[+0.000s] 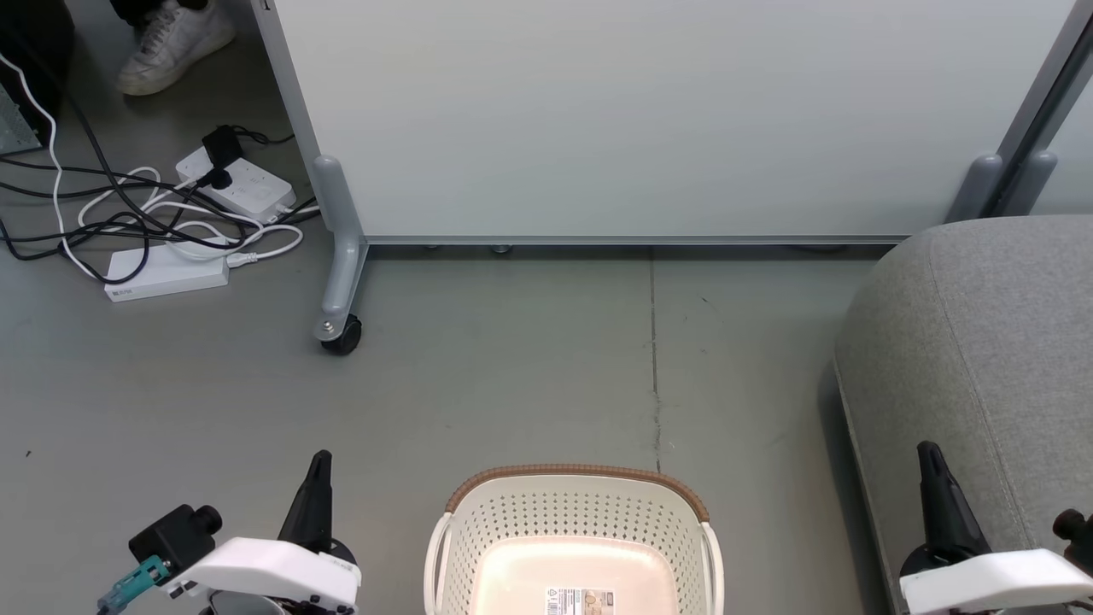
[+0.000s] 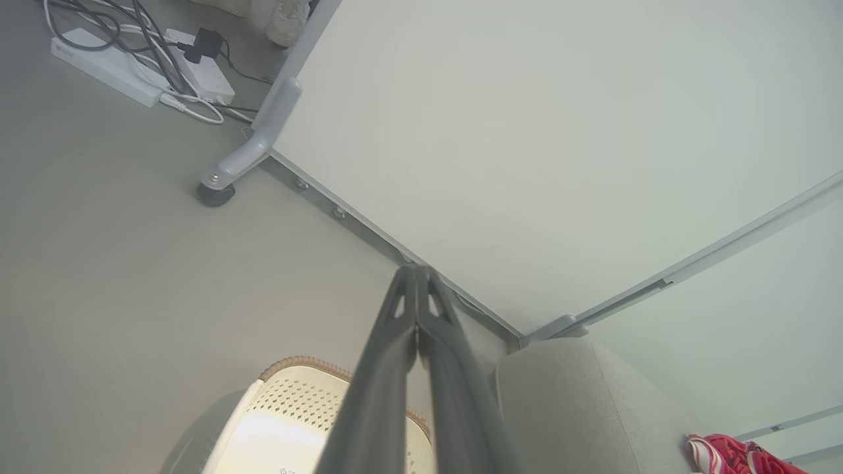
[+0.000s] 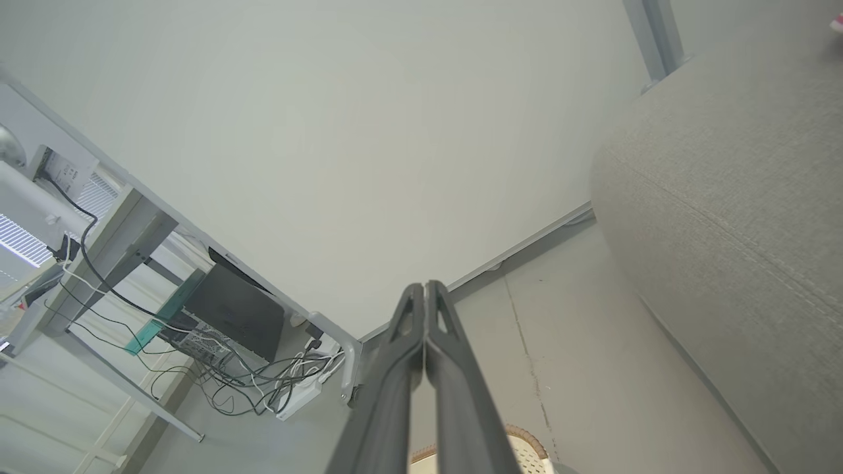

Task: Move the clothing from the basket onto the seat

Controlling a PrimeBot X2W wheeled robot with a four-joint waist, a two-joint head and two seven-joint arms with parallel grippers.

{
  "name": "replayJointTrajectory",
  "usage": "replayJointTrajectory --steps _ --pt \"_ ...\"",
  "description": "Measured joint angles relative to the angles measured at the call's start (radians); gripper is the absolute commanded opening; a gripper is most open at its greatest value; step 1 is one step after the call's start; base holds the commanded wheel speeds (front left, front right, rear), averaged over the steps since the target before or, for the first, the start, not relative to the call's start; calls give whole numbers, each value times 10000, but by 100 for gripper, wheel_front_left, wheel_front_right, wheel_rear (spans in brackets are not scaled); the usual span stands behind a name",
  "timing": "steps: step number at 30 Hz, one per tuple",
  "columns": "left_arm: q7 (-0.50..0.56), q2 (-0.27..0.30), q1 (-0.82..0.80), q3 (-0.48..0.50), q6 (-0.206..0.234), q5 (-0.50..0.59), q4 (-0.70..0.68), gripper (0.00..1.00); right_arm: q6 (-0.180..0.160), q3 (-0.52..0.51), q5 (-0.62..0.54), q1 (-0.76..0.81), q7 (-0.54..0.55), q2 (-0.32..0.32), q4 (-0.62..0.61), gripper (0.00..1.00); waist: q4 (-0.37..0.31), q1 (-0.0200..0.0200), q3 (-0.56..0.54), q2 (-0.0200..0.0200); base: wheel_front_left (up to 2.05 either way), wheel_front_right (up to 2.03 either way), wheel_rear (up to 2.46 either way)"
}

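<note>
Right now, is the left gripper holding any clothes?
No, in the left wrist view the left gripper is shut tight, its two dark halves pressed together with nothing caught between them.

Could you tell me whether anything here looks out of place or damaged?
Nothing looks spilled or damaged. The only untidy spot is a tangle of cables over two power strips on the floor, left of the partition.

Label (image 1: 581, 600) inside basket (image 1: 577, 471): print too small, nothing legible.
</note>
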Motion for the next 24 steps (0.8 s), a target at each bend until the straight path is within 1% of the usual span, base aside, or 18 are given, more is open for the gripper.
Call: replayJointTrajectory --steps 8,24 --pt "355 -2 -301 222 -92 -1003 75 0 0 -203 1221 -166 253 -10 40 0 -78 0 3 0 0 0 0" --pt "917 2 -817 594 -242 -2619 205 0 -4 -481 3126 -477 663 -33 132 0 -218 0 8 0 0 0 0"
